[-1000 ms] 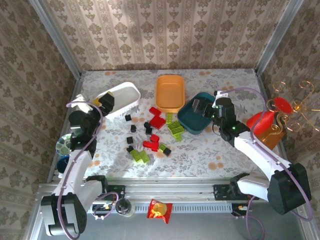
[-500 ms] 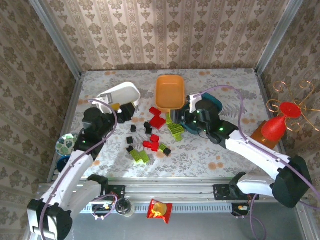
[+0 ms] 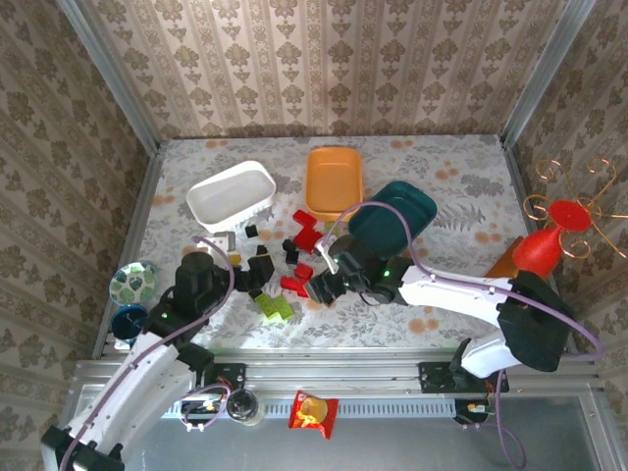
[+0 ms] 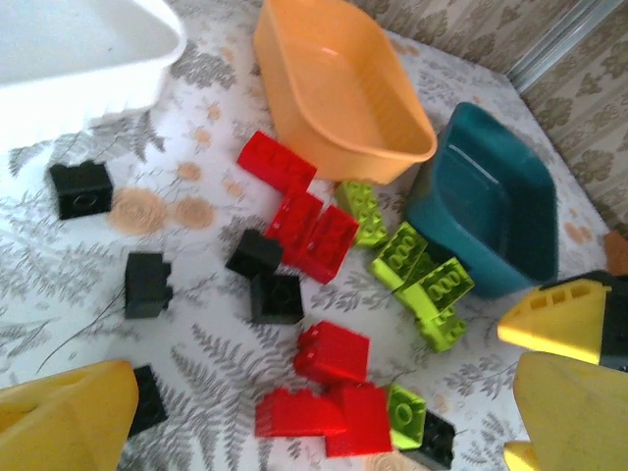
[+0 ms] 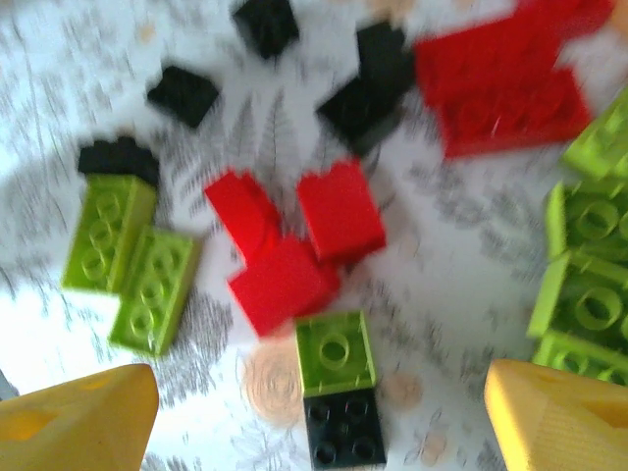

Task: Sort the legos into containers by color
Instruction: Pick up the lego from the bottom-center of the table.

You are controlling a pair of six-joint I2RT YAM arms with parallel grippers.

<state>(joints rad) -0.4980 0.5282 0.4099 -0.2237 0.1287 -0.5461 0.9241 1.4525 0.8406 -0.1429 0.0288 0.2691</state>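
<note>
Three tubs stand upright along the far part of the worktop (image 3: 461, 186): the white tub (image 3: 232, 194) at left, the orange tub (image 3: 334, 182) in the centre, and the dark teal tub (image 3: 412, 201) at right, set askew. The legos (image 3: 306, 234) lie loose in front of them. Red bricks (image 4: 314, 224) cluster near the orange tub. Lime bricks (image 4: 424, 280) are piled just beside the dark teal tub. Black bricks (image 4: 147, 283) are scattered further left. One upside-down lime brick (image 5: 335, 351) touches a black brick (image 5: 341, 427), and a lime pair (image 5: 128, 260) lies side by side.

Floral tbl (image 3: 461, 196) w/ loose legos (image 3: 307, 235), 3 containers (image 3: 334, 183).
</note>
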